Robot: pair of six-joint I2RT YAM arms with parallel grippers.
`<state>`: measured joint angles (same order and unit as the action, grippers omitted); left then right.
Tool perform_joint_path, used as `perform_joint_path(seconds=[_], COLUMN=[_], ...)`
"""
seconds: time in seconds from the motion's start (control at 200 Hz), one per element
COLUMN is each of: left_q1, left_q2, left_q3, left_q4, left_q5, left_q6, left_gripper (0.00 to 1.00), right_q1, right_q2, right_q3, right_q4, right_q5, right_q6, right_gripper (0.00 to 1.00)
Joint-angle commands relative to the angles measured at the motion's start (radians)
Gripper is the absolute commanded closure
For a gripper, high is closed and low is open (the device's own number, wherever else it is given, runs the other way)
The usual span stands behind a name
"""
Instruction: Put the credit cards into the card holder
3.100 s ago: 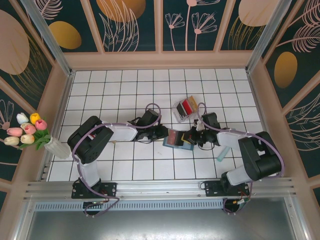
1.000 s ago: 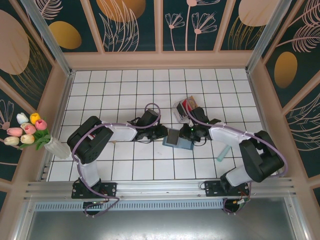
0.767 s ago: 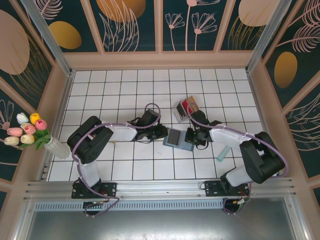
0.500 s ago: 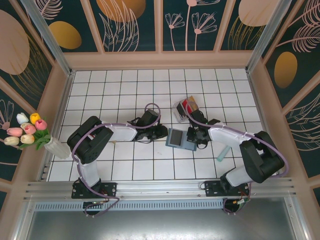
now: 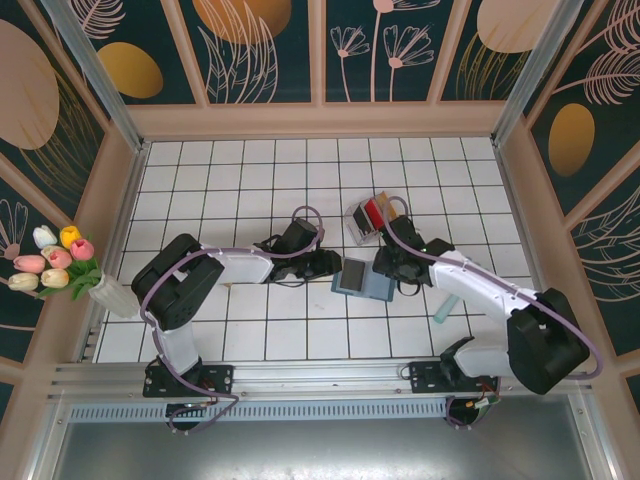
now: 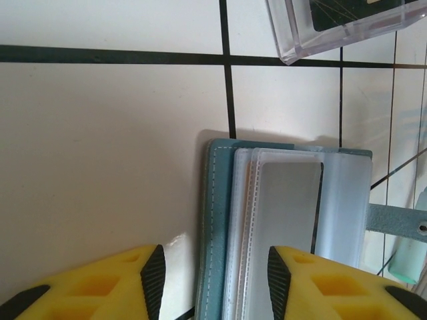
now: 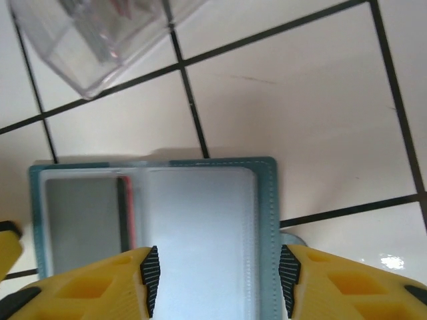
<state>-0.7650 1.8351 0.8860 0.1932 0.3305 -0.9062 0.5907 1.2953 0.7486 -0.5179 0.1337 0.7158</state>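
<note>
The teal card holder [image 5: 362, 279] lies open on the tiled table [image 5: 250, 180]. One edge sits between the left gripper [image 6: 215, 283]'s spread fingers, and its other half sits between the right gripper [image 7: 219, 280]'s parted fingers. Neither pinches it. A clear card rack [image 7: 100, 40] stands just beyond the fingertips.

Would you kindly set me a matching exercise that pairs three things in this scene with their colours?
Things:
1. card holder
2. clear rack
3. tulips

Colours:
A. see-through
B. pink, yellow and white
C. teal, lying open

Pairs: 1-C, 2-A, 3-B
</note>
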Motion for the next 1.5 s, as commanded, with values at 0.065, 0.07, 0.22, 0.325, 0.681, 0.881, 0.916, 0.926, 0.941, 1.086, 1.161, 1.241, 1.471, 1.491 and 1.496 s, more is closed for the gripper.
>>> perform_joint_path(seconds=[0.065,0.07,0.22,0.325,0.681,0.881,0.916,0.926,0.941,1.086,1.161,1.241,1.471,1.491,1.496], left_q1=[-0.005,-0.005,-0.007,-0.012,-0.019,-0.018,-0.020,-0.020,-0.020,-0.020,-0.020,-0.020,-0.023,-0.023,-0.023], left_q2=[0.009,0.009,0.022,0.041,0.051,0.086,0.089,0.088,0.087,0.059,0.033,0.013,-0.021,-0.022,-0.023], left_q3=[0.023,0.024,0.042,0.057,0.110,0.128,0.129,0.128,0.128,0.115,0.113,0.113,0.168,0.179,0.183], left_q4=[-0.011,-0.012,-0.021,-0.025,-0.122,-0.095,-0.084,-0.080,-0.075,-0.042,-0.027,-0.017,-0.122,-0.149,-0.157], left_q5=[0.044,0.045,0.072,0.093,-0.050,-0.008,0.009,0.015,0.023,0.075,0.096,0.122,0.102,0.089,0.086], left_q6=[0.022,0.022,0.032,0.031,0.045,0.053,0.052,0.051,0.049,0.040,0.033,0.034,0.068,0.076,0.079], left_gripper=[0.50,0.50,0.49,0.50,0.48,0.50,0.51,0.51,0.51,0.57,0.60,0.64,0.85,0.87,0.87], right_q1=[-0.001,-0.001,-0.004,-0.007,-0.011,-0.012,-0.014,-0.014,-0.014,-0.014,-0.013,-0.013,-0.014,-0.013,-0.013], right_q2=[0.067,0.070,0.128,0.152,0.201,0.205,0.206,0.208,0.208,0.219,0.220,0.218,0.195,0.191,0.190], right_q3=[-0.008,-0.008,-0.027,-0.040,-0.055,-0.069,-0.074,-0.075,-0.076,-0.079,-0.080,-0.080,-0.080,-0.081,-0.081], right_q4=[-0.031,-0.031,0.031,0.062,0.079,0.103,0.114,0.117,0.119,0.135,0.141,0.149,0.194,0.200,0.202], right_q5=[0.013,0.014,-0.029,-0.046,-0.032,-0.045,-0.057,-0.059,-0.062,-0.074,-0.078,-0.087,-0.141,-0.148,-0.149], right_q6=[0.031,0.031,0.016,0.010,-0.003,-0.011,-0.014,-0.015,-0.014,-0.013,-0.016,-0.017,-0.026,-0.027,-0.027], right_gripper=[0.44,0.44,0.44,0.47,0.62,0.72,0.73,0.74,0.74,0.74,0.74,0.74,0.74,0.74,0.74])
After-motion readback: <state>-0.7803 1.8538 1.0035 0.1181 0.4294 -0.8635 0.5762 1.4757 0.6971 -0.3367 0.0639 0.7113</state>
